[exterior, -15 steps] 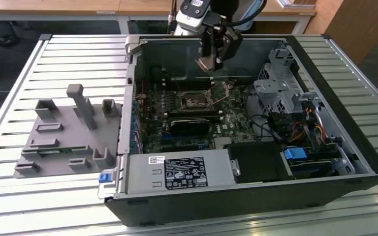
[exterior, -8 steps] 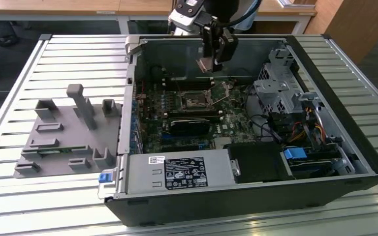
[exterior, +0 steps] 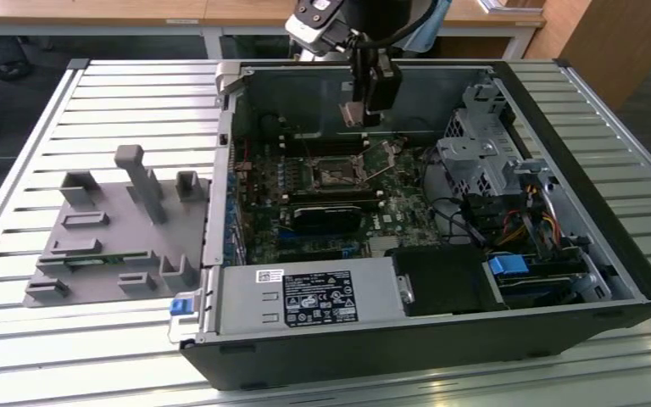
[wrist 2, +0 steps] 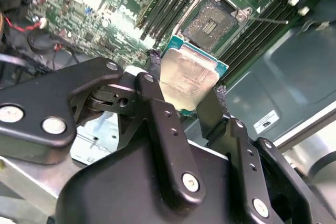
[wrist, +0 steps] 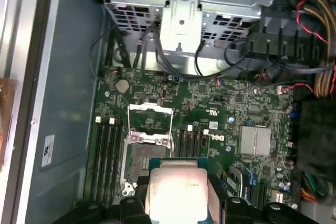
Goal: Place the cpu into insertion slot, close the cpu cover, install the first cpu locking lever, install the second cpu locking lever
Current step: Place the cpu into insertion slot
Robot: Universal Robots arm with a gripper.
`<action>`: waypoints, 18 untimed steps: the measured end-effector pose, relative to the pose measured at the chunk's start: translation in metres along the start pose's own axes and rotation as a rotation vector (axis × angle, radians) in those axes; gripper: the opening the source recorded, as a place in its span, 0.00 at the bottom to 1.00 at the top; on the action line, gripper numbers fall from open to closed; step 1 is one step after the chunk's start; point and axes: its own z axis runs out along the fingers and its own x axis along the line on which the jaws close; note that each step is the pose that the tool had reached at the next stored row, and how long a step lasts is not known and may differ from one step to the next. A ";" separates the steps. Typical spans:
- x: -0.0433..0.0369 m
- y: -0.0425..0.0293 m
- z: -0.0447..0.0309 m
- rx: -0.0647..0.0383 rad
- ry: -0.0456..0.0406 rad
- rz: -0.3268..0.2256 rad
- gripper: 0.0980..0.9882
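1. One grey plastic fixture (exterior: 122, 229) sits near the surface's (exterior: 631, 110) edge on the exterior view's left, beside the open computer case (exterior: 416, 356).
2. A white label (exterior: 316, 298) on the case's near box carries print too small to read.
3. The jaws clamp the cpu (wrist 2: 186, 80) by opposite edges, above the insertion slot (wrist: 144, 161) and apart from it. The cpu cover (wrist: 150, 108) stands raised.
4. Placing the cpu appears to be in hand. Seating it likely calls for squaring the chip over the slot.

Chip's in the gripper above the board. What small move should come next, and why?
Probably shift the gripper sideways until the chip is squarely over the socket. The socket lies empty, its cover swung open, and in the first wrist view the held chip looks off to one side of it.
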 end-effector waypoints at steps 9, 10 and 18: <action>0.0033 -0.0007 0.0080 -0.001 -0.0062 0.082 0.48; 0.0040 -0.0009 0.0098 -0.001 -0.0061 0.082 0.48; 0.0092 -0.0019 0.0216 -0.001 -0.0038 0.049 0.48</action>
